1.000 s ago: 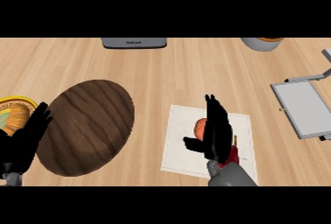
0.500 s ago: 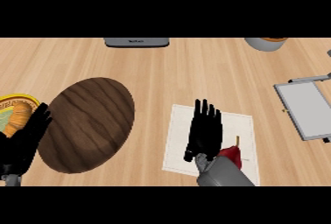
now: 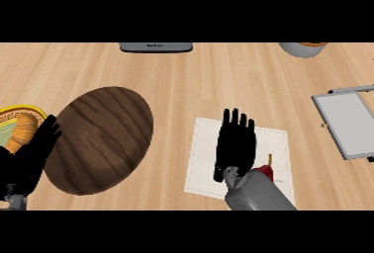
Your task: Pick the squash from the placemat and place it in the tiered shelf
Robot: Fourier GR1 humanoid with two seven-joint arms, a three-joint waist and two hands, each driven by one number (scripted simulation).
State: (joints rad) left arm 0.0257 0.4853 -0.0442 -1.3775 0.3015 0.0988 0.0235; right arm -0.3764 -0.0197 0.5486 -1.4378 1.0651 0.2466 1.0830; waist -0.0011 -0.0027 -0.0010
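Squash [image 3: 267, 169] is hidden under the flat, released right hand [image 3: 236, 143] on the placemat [image 3: 203, 163]; closing blind could nudge it away from the shelf [image 3: 349, 123].
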